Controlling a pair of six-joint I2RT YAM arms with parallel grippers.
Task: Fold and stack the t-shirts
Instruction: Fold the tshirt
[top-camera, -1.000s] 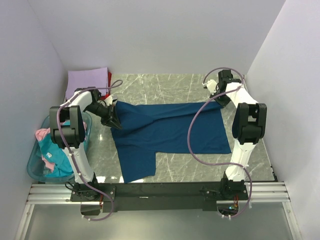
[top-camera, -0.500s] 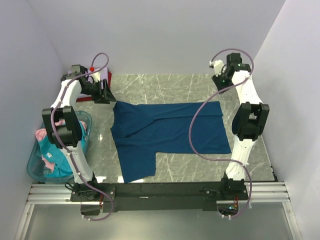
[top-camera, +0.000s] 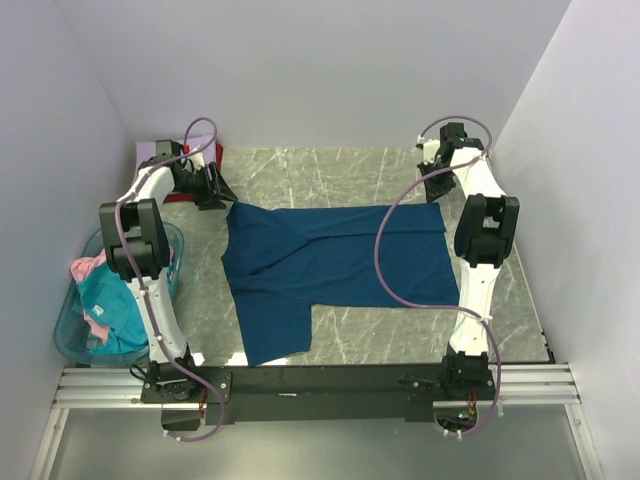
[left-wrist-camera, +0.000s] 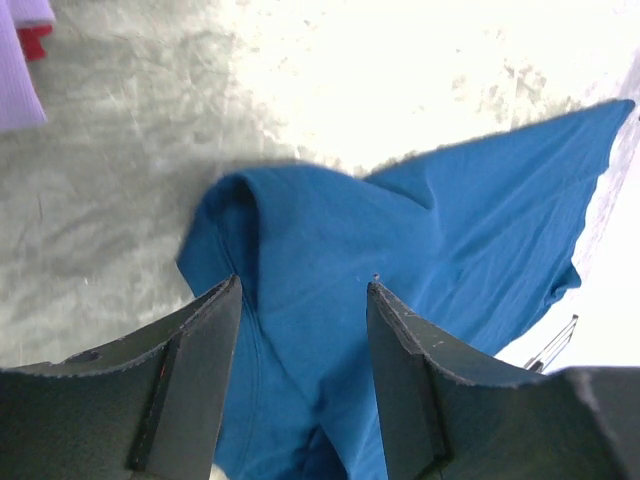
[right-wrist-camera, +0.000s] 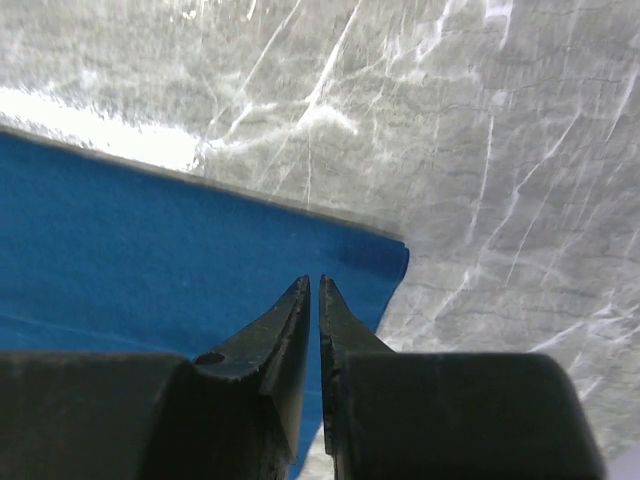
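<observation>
Since a second ago I've let go of the dark blue t-shirt (top-camera: 340, 262) and drawn both arms off toward the back edge. At 8 o'clock the basket (top-camera: 66, 340) holds the teal shirt (top-camera: 112, 308) and pink shirt (top-camera: 84, 268), not yet folded. At 10 o'clock the lavender shirt (left-wrist-camera: 18, 70) looks done, lying on top of a red shirt (left-wrist-camera: 36, 42). My left gripper (left-wrist-camera: 300, 290) hangs wide and empty over the blue one's bunched far-left corner, that shirt lies mid-table barely begun, and my right gripper (right-wrist-camera: 311, 282), pinched almost closed on nothing, hovers over its 1 o'clock corner.
</observation>
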